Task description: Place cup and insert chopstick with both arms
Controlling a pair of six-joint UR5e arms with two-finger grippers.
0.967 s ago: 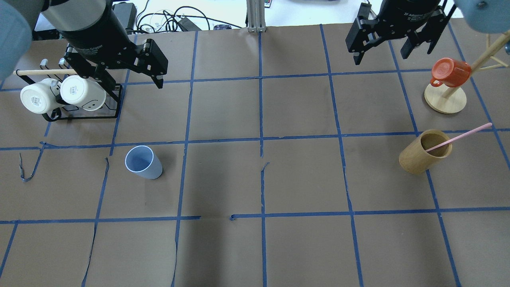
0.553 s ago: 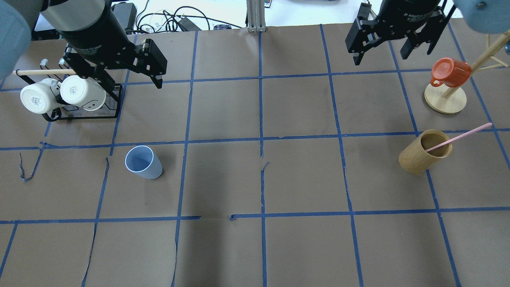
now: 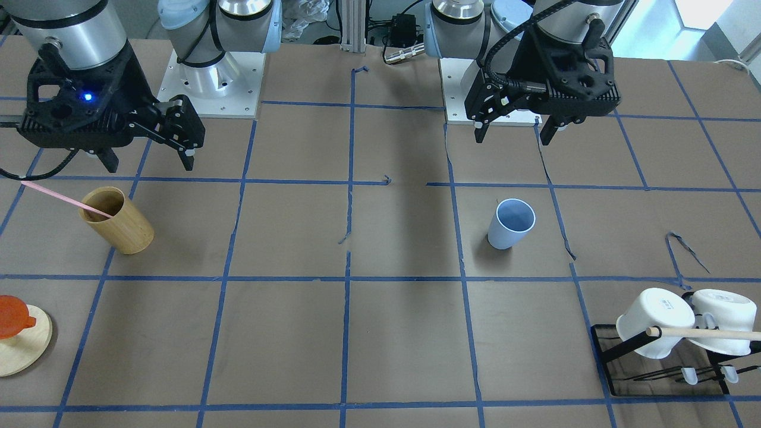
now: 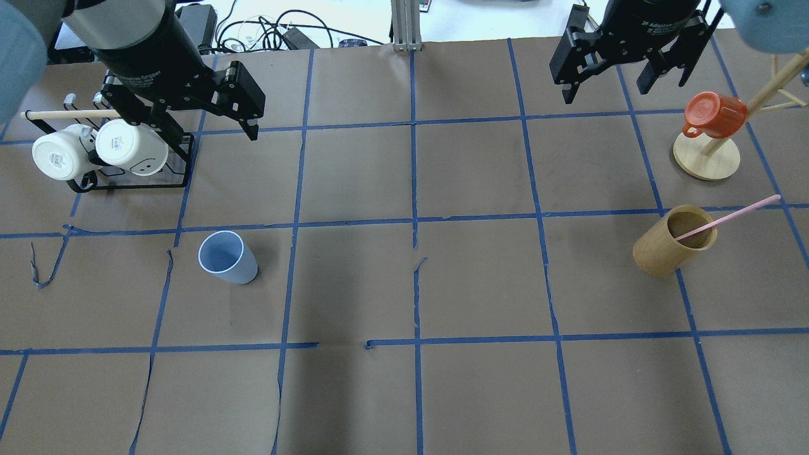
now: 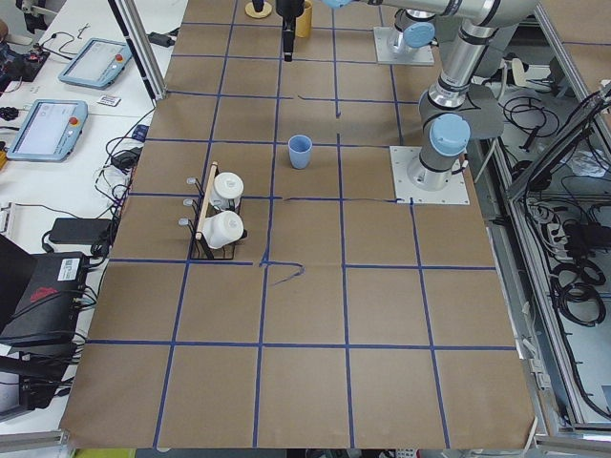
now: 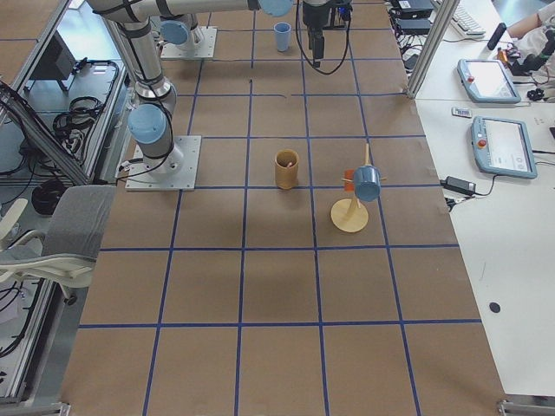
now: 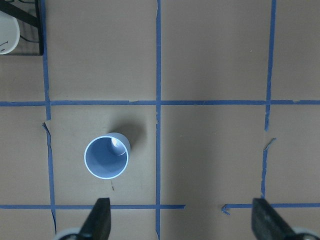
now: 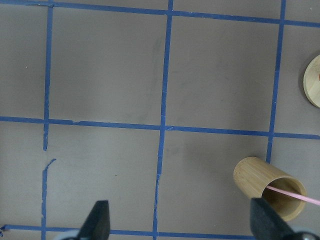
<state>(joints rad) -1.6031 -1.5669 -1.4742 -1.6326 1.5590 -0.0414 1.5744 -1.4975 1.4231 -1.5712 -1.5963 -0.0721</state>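
Note:
The light-blue cup stands upright on the brown table, left of centre; it also shows in the front view and the left wrist view. The pink chopstick leans inside the tan bamboo cup at the right, also in the front view and the right wrist view. My left gripper is open and empty, high above the table, beyond the blue cup. My right gripper is open and empty, high above the table, beyond the bamboo cup.
A black rack with two white mugs and a wooden rod stands at the far left. A wooden mug tree holding an orange mug stands at the far right. Cables lie past the table's far edge.

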